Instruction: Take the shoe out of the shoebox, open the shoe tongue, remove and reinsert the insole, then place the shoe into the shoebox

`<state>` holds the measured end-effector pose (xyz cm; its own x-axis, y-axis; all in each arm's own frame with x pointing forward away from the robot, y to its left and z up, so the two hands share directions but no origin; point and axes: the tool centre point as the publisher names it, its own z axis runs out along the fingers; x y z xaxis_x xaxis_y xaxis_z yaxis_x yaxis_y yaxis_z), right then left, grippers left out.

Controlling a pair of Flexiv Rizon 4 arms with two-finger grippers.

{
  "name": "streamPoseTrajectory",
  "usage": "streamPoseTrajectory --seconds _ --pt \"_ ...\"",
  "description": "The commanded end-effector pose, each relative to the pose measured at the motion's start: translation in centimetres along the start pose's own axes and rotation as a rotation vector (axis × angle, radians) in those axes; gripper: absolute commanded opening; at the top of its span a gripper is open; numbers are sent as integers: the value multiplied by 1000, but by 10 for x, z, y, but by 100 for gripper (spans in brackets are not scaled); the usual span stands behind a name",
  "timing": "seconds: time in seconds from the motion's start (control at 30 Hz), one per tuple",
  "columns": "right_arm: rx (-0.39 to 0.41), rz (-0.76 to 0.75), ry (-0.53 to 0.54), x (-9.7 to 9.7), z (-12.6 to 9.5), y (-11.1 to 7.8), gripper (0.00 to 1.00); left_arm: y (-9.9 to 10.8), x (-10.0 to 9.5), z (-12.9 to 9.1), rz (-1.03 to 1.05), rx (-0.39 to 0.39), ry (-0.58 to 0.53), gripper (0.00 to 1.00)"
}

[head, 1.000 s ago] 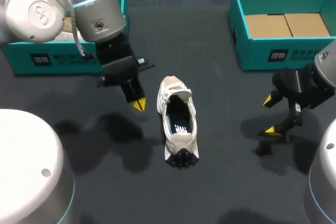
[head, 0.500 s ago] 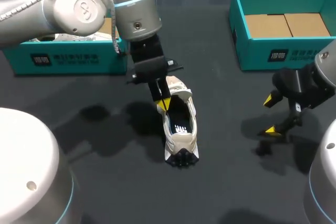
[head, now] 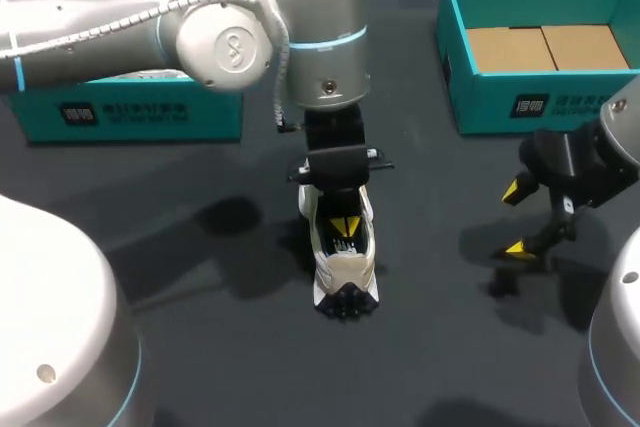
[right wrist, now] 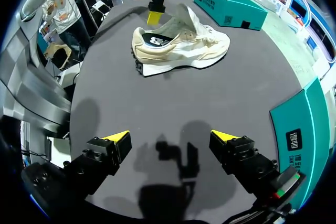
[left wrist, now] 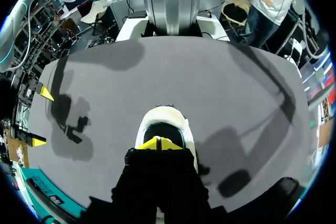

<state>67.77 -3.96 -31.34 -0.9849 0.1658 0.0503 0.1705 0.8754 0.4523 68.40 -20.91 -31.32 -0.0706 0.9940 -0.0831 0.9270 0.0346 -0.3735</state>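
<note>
a dark, matte table fills the scene, with the cream and beige mesh running shoe (head: pixel 345 269) (left wrist: pixel 163 115) (right wrist: pixel 184 43) lying upright near its middle. the heel points to the near edge and the laced toe to the far edge. its mouth is open, and the dark insole (head: pixel 342 244) (right wrist: pixel 152 39) with a white mark shows inside, seemingly seated flat.

the left gripper (head: pixel 345 224) (left wrist: pixel 161 142) (right wrist: pixel 154 17) slants down into that mouth. its yellow tips are drawn together to a point, with nothing visible between them. whether they touch the insole cannot be told.

the right gripper (head: pixel 512 219) (right wrist: pixel 170 137) hovers over bare table toward the right edge, well apart from the shoe, with its jaws spread wide. behind it, at the far right corner, stands a teal open shoebox with a brown cardboard floor (head: pixel 520 97). a second teal shoebox (head: pixel 130 112) stands at the far left corner.

the shoe is out of the box, so the work appears to be at the tongue or insole step. nothing braces the shoe, so a downward push or a pull on the insole could drag or tip it. tips this narrow may slide over the insole edge instead of catching it, or snag the collar lining.
</note>
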Motion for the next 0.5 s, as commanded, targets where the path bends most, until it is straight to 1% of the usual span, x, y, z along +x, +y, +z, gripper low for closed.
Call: streamPoseTrajectory --seconds 0.03,0.2,0.4,0.5 --pt "3 0 -3 1 1 0 100 6 -7 17 1 16 61 0" --pt "3 0 -3 1 1 0 100 7 -3 38 14 20 72 0" --pt "3 0 -3 1 1 0 100 8 0 62 39 29 37 0" --pt "3 0 -3 1 1 0 100 9 3 69 44 28 20 0"
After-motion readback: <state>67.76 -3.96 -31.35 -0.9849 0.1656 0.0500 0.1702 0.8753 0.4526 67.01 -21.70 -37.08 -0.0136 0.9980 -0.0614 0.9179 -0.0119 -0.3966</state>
